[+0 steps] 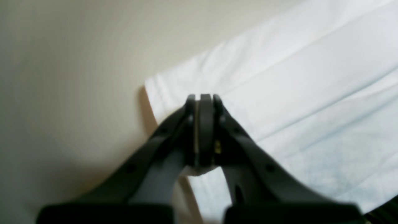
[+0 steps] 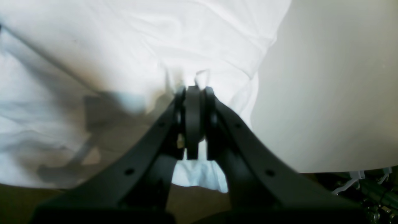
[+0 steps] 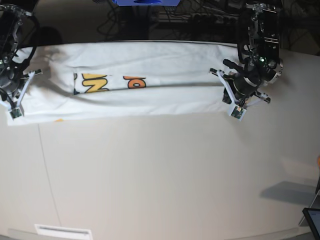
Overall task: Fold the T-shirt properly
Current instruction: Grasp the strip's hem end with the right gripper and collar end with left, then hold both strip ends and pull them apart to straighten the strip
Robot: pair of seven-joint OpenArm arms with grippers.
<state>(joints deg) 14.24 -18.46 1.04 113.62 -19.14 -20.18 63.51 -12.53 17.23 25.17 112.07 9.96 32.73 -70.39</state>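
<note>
Nearest in the base view: bare cream table [image 3: 160, 175], pale and flat, with a thin seam running down its left part. At the front edge, a small white label strip [image 3: 63, 231]. At the far right edge, a dark screen corner [image 3: 313, 220], only partly seen.

Further back, across the far part of the table: the T-shirt [image 3: 150, 95], folded into a long white band from left to right. On its upper layer, a strip of print, yellow letters [image 3: 92, 83] and orange letters [image 3: 135, 82]; the words not fully readable. Plain white cloth above and below the print.

At the right end of the band in the base view: the left gripper [image 1: 201, 99], jaws pressed together, cloth pinched at the corner of the shirt. In the left wrist view, white fabric with long soft creases to the right, cream table to the left.

At the left end of the band: the right gripper [image 2: 193, 90], jaws also pressed together on a bunch of the white cloth near the edge. In the right wrist view, wrinkled fabric on the left with a dark shadow of the arm, table on the right.

Farthest: dark cables [image 3: 190, 20] and a blue object [image 3: 145, 2] behind the table, unclear.
</note>
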